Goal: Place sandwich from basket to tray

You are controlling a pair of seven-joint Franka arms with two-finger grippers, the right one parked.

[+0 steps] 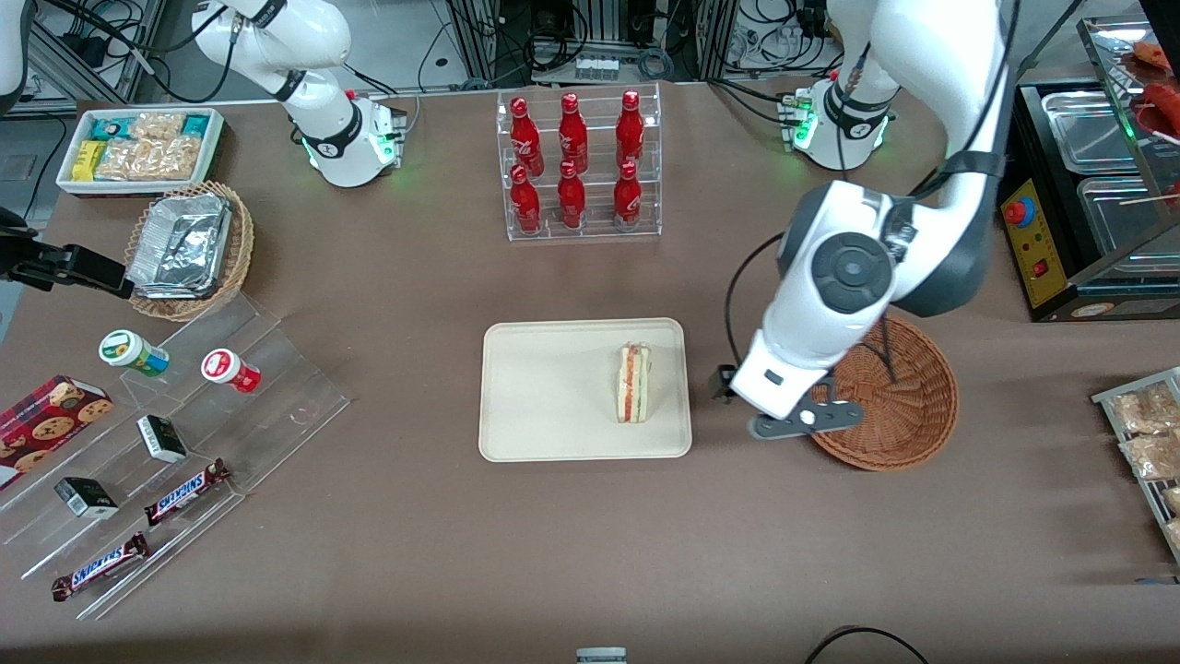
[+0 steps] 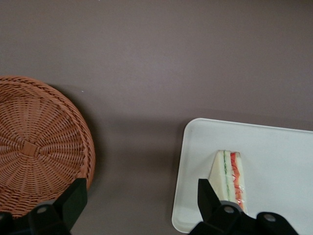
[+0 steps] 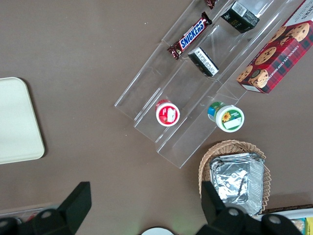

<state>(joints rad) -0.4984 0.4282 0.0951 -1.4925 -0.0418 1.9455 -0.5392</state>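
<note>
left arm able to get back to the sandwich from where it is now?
Probably yes. The gripper hangs open over bare table between the basket and the tray; the sandwich lies uncovered near the tray's closest edge.

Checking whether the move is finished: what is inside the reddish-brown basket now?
The basket shows only bare weave; the arm covers part of it. The sandwich lies on the tray. The open claw hangs between them.

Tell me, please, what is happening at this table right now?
The working arm is moving a sandwich from the reddish-brown basket to the cream tray. The sandwich now lies on the tray, near the edge closest to the basket, and the basket shows nothing inside. The claw is open and holds nothing, above the bare table between tray and basket.
</note>
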